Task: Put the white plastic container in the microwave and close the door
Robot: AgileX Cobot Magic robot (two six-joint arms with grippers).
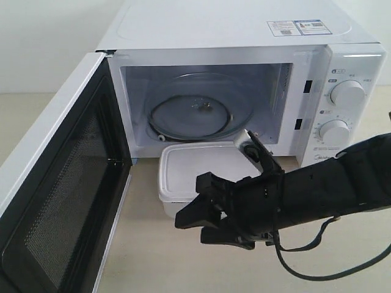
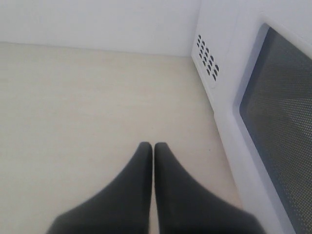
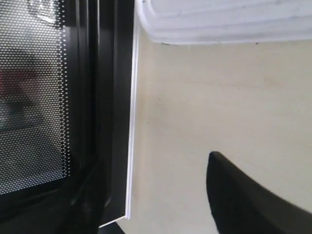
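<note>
You have the microwave [image 1: 244, 36] standing on the pale worktop [image 1: 153, 256] with its door [image 1: 61, 195] swung wide to the left of the exterior view, its black inner frame and mesh window facing the cavity. Inside, the glass turntable [image 1: 192, 113] lies bare. The white plastic container [image 1: 195, 171] is not in the cavity: it sits lid-on on the worktop just in front of the opening, its rear edge right up against the lower lip, and you cannot tell whether the two touch. Your right end effector [image 1: 192, 204] hangs low over the worktop at the container's near side, its black fingers spread apart with nothing between them. In the right wrist view both fingers show, the right one with bare worktop between it and the container's rim, and the left one dark against the door's inner edge. Your left end effector [image 2: 153, 145] is out of the exterior view; its own camera shows the two fingertips pressed together with nothing gripped, poised over bare worktop near the door's outer face and the vent holes [image 2: 207, 56] in the oven's side wall. Two round dials [image 1: 347, 93] sit on the right panel, stickers [image 1: 299, 27] lie on the top, and a black cable [image 1: 317, 268] loops below the right arm.
</note>
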